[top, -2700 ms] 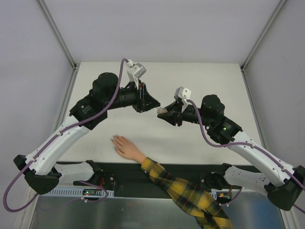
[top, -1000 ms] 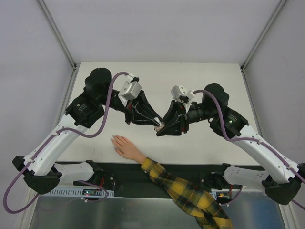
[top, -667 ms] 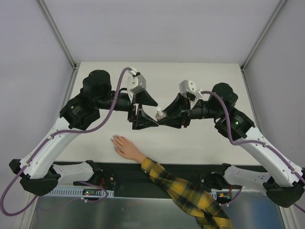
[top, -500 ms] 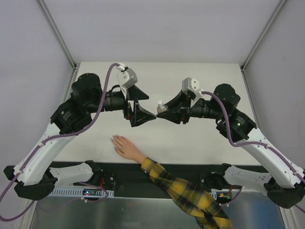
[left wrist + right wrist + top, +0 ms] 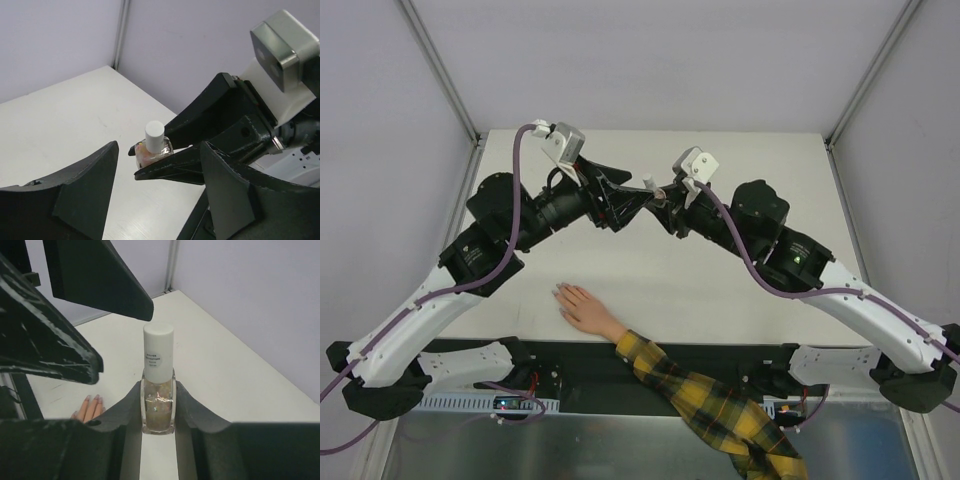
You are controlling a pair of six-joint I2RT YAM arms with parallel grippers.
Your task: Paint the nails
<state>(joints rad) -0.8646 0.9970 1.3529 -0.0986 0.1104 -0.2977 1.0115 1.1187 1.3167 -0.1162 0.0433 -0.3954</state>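
Beyond the mannequin hand [image 5: 582, 308], toward the far side of the table [image 5: 790, 160], my two grippers meet in the air, raised off the tabletop. The right gripper [image 5: 158, 387] is clamped on a small nail polish bottle [image 5: 158, 412], a finger pressed to each side of the glass, holding it upright. The left gripper [image 5: 159, 150] faces it with its jaws well apart. In its wrist view the fingers stand either side of the bottle's cap [image 5: 154, 134], a gap on each side, touching nothing.

The mannequin hand lies flat, palm down, close to the table's near edge, fingers pointing left and away from the arm bases. The nails [image 5: 560, 291] sit at those fingertips, well apart from both grippers. The sleeve [image 5: 715, 408] runs off the near edge to the hand's right, across a black strip [image 5: 580, 362].

Bare white tabletop shows around the hand: a broad band between it and the grippers, more to its left up to the side wall, more to its right under my right arm. Pale walls close the table on three sides, with metal posts [image 5: 440, 70] at the far corners.

The bottle is clear glass holding pale glittery flakes. Its cap is a smooth white cylinder with a small round label. The gripper fingers are matte black wedges. The hand is smooth and flesh-coloured, the nails tiny and pale lavender, the sleeve yellow-and-dark plaid cloth. Purple cables [image 5: 520, 170] loop along both white arms.
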